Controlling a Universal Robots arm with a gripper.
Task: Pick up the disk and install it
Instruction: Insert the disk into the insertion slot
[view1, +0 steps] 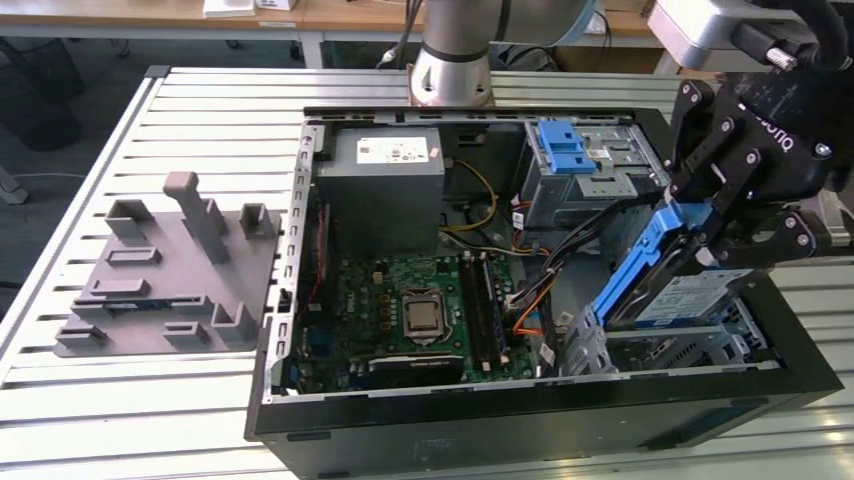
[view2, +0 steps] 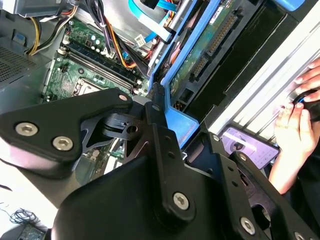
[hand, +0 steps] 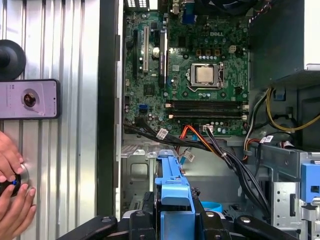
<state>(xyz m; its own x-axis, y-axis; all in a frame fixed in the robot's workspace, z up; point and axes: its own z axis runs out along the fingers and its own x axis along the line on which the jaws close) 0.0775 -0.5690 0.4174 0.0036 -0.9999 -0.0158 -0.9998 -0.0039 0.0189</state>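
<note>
Black gripper (view1: 714, 245) clamped on flat silver-grey disk (view1: 683, 297) in blue plastic bracket (view1: 625, 275), tilted over open black computer case (view1: 534, 425). Install step; likely needs squaring to grey metal bay (view1: 681, 352).

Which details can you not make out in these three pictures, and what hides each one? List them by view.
1. Exterior view: upper end of the disk, covered by the gripper.
2. Exterior view: the bay beneath the disk, partly hidden by it.
3. First wrist view: most of the disk, cut off by the frame edge.
4. First wrist view: what the person's hands touch, covered by fingers and cut by the edge.
</note>
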